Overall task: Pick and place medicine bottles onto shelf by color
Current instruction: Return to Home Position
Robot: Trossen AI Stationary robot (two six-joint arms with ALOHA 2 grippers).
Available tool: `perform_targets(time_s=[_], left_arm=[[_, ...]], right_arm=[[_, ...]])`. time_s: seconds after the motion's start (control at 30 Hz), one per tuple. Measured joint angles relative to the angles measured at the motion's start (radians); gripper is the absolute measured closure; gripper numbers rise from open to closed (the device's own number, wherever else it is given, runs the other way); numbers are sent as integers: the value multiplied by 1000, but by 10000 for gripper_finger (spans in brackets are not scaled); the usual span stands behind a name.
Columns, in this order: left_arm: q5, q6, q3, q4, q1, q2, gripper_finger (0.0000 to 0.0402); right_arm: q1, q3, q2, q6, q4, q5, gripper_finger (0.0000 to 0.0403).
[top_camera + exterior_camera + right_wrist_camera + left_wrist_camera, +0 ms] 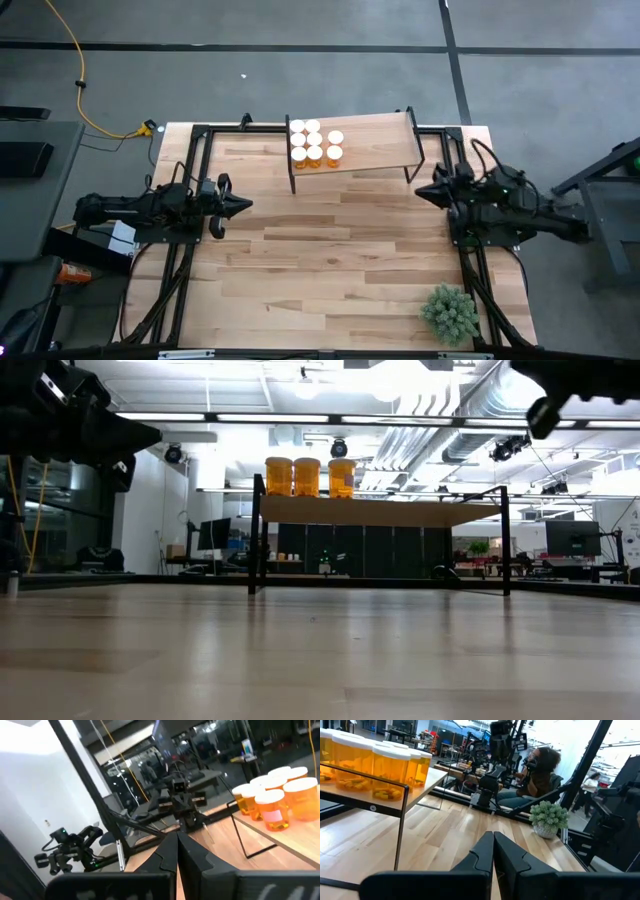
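Observation:
Several orange medicine bottles with white caps stand upright on their bases in a cluster at the left end of the shelf, a light-wood board on a black frame at the table's far edge. They also show in the low view, the left wrist view and the right wrist view. My left gripper is shut and empty above the table's left side, its fingers pressed together in its wrist view. My right gripper is shut and empty at the table's right side.
A small potted green plant stands at the table's near right corner. The black shelf legs stand on the tabletop near the far edge. A seated person shows beyond the table in the left wrist view.

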Motion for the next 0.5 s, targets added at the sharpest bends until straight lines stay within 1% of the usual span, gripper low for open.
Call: perform_targets(time_s=[0.17, 0.2, 0.27, 0.4, 0.5], left_arm=[[0, 0, 0, 0, 0, 0, 401], [0, 0, 0, 0, 0, 0, 401], [1, 0, 0, -1, 0, 0, 401], [-6, 0, 0, -1, 0, 0, 401], [-8, 0, 1, 1, 0, 2, 401]], right_arm=[[18, -74, -189, -49, -33, 61, 403], [20, -89, -204, -57, -26, 67, 403], [20, -114, -201, -66, -20, 69, 403], [20, -175, -186, -86, 58, 76, 403], [20, -255, -194, -87, 184, 105, 403]])
